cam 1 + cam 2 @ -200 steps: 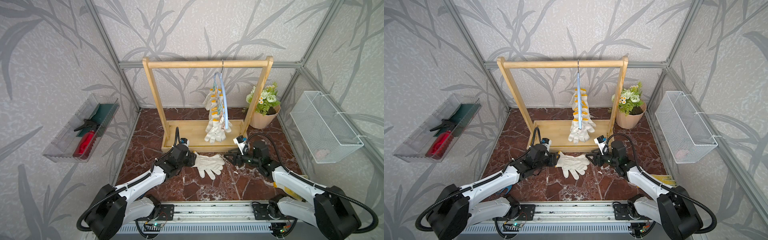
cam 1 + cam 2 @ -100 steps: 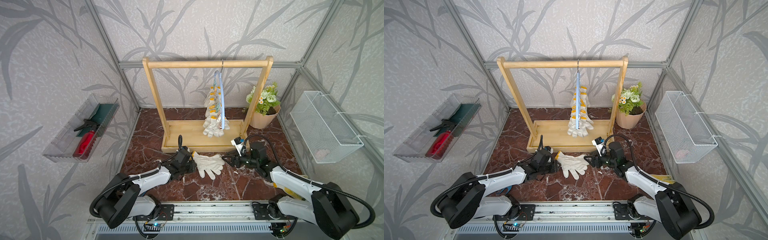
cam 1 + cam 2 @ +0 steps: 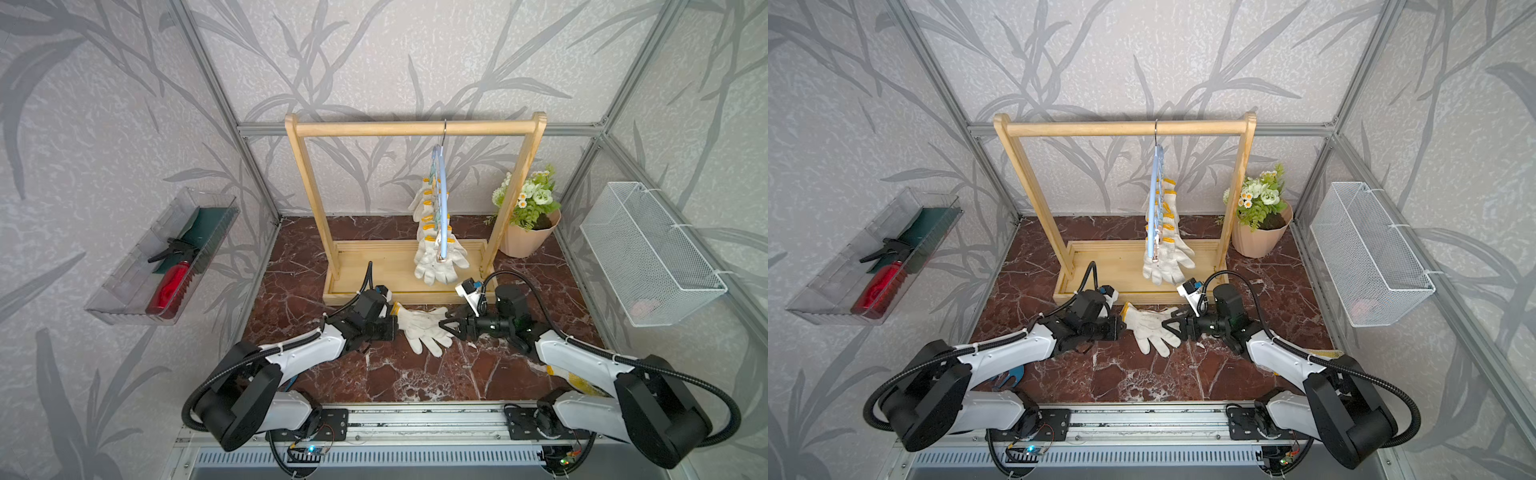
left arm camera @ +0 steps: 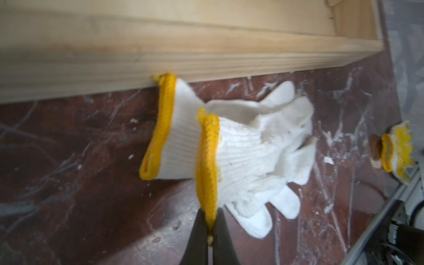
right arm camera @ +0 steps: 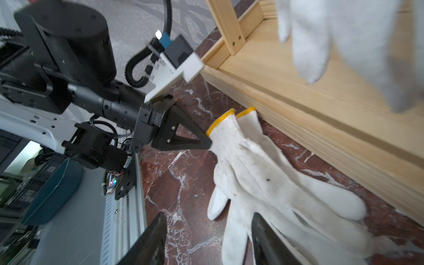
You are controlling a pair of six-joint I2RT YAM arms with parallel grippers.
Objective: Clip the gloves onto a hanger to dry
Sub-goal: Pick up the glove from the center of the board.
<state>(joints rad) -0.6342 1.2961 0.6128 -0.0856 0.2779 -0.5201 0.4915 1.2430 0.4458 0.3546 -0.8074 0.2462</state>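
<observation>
White glove (image 4: 241, 149), half covering another, has its cuff (image 4: 207, 160) clamped in the left tool (image 4: 210, 229); right tool (image 5: 207, 220) stands apart.

The wooden rack's base rail (image 3: 428, 296) lies just behind the loose gloves (image 3: 419, 328), closing the far side. The left end effector (image 3: 395, 323) and right end effector (image 3: 444, 326) occupy both flanks. Hung gloves (image 3: 440, 262) dangle low over the base. The bare table (image 3: 415, 378) in front is open.
</observation>
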